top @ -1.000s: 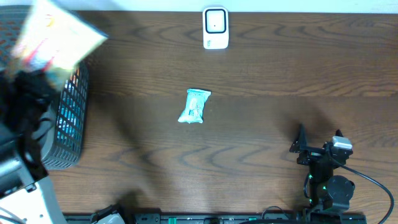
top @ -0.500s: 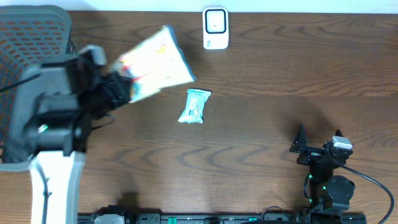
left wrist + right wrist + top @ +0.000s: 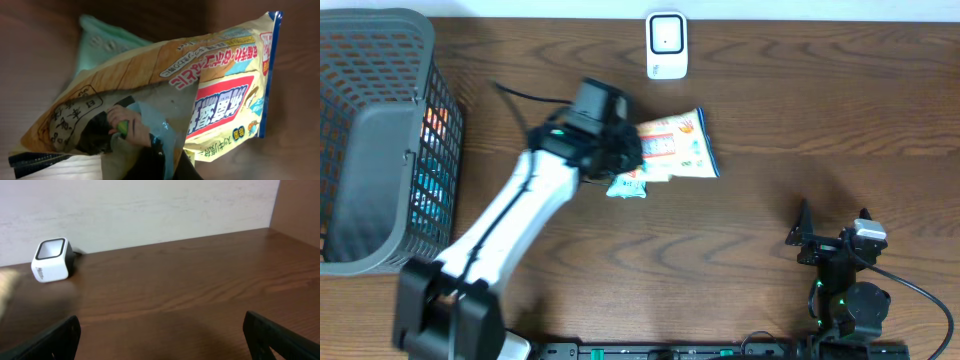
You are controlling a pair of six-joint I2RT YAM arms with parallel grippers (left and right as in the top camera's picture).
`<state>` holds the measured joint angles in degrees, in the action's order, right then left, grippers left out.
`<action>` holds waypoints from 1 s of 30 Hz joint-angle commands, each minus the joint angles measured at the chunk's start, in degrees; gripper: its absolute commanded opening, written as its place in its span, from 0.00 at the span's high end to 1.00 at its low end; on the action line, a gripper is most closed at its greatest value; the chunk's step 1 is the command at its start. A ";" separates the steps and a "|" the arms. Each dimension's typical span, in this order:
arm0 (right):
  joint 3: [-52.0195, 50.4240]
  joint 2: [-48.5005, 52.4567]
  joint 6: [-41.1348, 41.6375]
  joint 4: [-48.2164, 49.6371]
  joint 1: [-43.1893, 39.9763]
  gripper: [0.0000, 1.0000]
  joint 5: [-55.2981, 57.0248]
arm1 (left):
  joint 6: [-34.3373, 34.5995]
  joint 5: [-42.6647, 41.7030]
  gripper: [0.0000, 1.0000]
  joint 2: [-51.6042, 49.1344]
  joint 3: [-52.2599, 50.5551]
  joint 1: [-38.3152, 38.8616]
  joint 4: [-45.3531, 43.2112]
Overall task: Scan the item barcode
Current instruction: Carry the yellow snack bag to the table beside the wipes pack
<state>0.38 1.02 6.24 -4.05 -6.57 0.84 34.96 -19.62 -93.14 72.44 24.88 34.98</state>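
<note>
1. Overhead view.
   - The left arm reaches from the near-left corner of the tabletop (image 3: 770,110) toward its middle.
   - The left gripper (image 3: 623,150) is clamped on the left end of the bag of cleaning wipes.
   - The bag is around the middle of the tabletop, toward the far edge, with its printed face up. I cannot tell whether it rests on the wood or hangs just above it.
   - The scanner (image 3: 666,46) stands at the middle of the far edge. It is near the bag but apart from it.
   - A teal packet (image 3: 628,184) lies at mid-table, its far end covered by the bag and gripper.
   - A mesh basket (image 3: 360,60) fills the far-left corner, with coloured packs inside.
   - The right gripper (image 3: 832,228) sits near the near-right corner with its fingers spread wide and nothing between them.

2. Left wrist view.
   - The bag (image 3: 210,95) of cleaning wipes fills the frame. It is yellow with a red label block and a blue side seam.
   - A dark finger (image 3: 156,161) pinches the bag's crumpled lower end.
   - The teal packet (image 3: 102,42) shows past the bag's upper-left edge, lying on the wood.

3. Right wrist view.
   - The fingers (image 3: 55,342) sit at the frame's bottom corners. The right gripper (image 3: 165,340) is fully spread and empty.
   - The scanner (image 3: 50,260) stands at the far edge against a pale wall (image 3: 150,205).
</note>
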 commanded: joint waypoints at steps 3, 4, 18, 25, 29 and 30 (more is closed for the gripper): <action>-0.07 -0.15 -0.74 -0.22 -0.61 0.01 -0.13 | 14.53 7.45 0.93 -5.73 0.17 8.09 -3.65; -0.07 -0.15 -0.76 -0.22 -0.61 0.01 -0.13 | 16.83 9.40 0.93 -6.36 0.17 9.09 -3.61; -0.07 -0.15 -0.76 -0.22 -0.61 0.01 -0.13 | 25.68 15.61 0.68 -10.10 0.15 16.83 -3.74; -0.07 -0.15 -0.76 -0.22 -0.61 0.01 -0.13 | 19.78 16.26 0.41 -9.88 0.22 17.31 -3.72; -0.07 -0.15 -0.74 -0.22 -0.61 0.01 -0.13 | 14.60 16.22 0.40 -7.58 1.33 16.17 -3.74; -0.07 -0.15 -0.76 -0.22 -0.61 0.01 -0.13 | 12.87 16.24 0.38 -6.49 1.86 15.82 -3.54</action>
<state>0.38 1.02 6.24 -4.05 -6.57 0.82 54.15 -4.73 -102.85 72.44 41.80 31.18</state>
